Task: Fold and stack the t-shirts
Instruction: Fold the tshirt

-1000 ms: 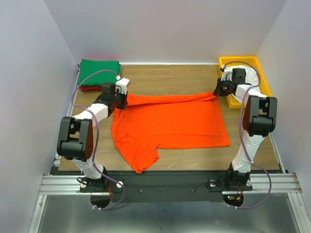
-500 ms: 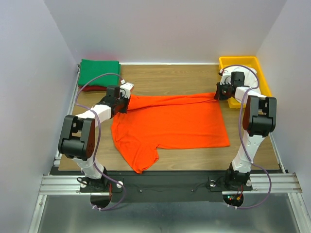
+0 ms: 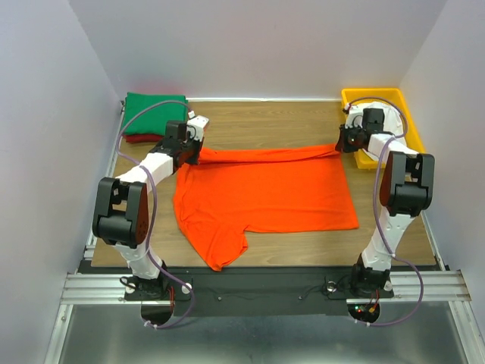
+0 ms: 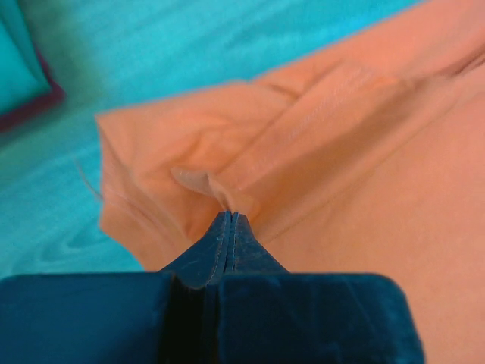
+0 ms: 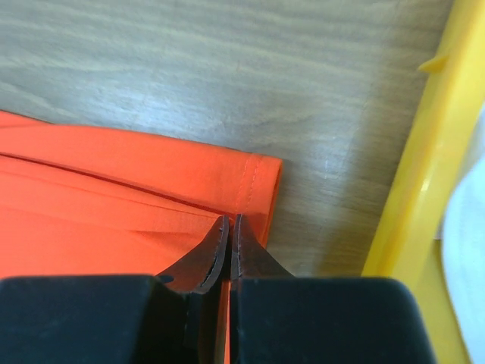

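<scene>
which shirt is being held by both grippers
The orange t-shirt: left gripper and right gripper pinch its far edge. The green t-shirt lies folded, untouched.

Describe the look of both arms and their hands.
Both the left arm and right arm have white links, bulky black joint housings and looping purple cables. The left hand and right hand end in slim, dark, tapered fingers.

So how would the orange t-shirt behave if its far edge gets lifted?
Probably floppy: the orange t-shirt bunches into soft folds at the left gripper. It would likely sag in the middle, being pinched only at its far corners by that and the right gripper.
</scene>
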Action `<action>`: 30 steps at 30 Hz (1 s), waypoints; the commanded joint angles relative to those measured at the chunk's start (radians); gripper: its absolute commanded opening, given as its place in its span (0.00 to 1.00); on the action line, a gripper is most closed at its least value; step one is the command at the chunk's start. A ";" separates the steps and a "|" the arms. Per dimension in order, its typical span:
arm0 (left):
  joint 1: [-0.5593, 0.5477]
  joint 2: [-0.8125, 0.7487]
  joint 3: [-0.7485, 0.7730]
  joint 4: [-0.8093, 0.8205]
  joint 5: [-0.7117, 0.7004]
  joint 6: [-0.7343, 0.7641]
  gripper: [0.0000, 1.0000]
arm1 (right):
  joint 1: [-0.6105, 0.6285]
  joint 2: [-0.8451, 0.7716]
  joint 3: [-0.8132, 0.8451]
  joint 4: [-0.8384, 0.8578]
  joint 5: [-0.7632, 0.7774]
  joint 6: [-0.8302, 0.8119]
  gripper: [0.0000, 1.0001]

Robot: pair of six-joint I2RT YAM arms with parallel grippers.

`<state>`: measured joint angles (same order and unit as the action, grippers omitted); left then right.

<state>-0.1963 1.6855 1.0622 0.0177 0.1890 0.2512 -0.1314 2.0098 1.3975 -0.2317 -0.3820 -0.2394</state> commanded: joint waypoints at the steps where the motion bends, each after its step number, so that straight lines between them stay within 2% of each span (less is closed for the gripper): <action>1: 0.001 -0.064 0.058 -0.041 0.006 0.019 0.00 | -0.013 -0.088 0.041 0.026 0.002 -0.009 0.01; 12: 0.001 -0.081 -0.045 -0.047 0.007 0.056 0.00 | -0.013 -0.111 -0.054 0.014 0.012 -0.096 0.01; 16: 0.000 -0.037 -0.065 -0.067 0.029 0.086 0.00 | -0.013 -0.079 -0.060 0.011 0.022 -0.116 0.01; 18: 0.000 -0.017 -0.051 -0.096 0.046 0.106 0.00 | -0.013 -0.066 -0.058 0.005 0.023 -0.124 0.10; 19: 0.001 -0.011 -0.041 -0.122 0.064 0.121 0.15 | -0.013 -0.069 -0.055 -0.003 0.019 -0.124 0.25; 21: 0.008 -0.023 -0.034 -0.134 0.096 0.134 0.26 | -0.013 -0.080 -0.057 -0.012 0.005 -0.123 0.43; 22: 0.012 -0.033 -0.025 -0.140 0.113 0.143 0.36 | -0.013 -0.104 -0.057 -0.015 -0.003 -0.121 0.50; 23: 0.017 -0.052 -0.016 -0.148 0.141 0.149 0.38 | -0.013 -0.120 -0.055 -0.023 -0.033 -0.117 0.59; 26: 0.023 -0.060 0.039 -0.174 0.165 0.163 0.42 | -0.013 -0.174 -0.051 -0.037 -0.110 -0.110 0.64; 30: 0.023 -0.015 0.137 -0.209 0.191 0.160 0.45 | -0.013 -0.189 -0.023 -0.055 -0.181 -0.072 0.63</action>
<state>-0.1787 1.6707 1.0920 -0.1680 0.3206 0.3882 -0.1379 1.8969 1.3285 -0.2821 -0.4545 -0.3412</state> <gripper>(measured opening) 0.439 0.642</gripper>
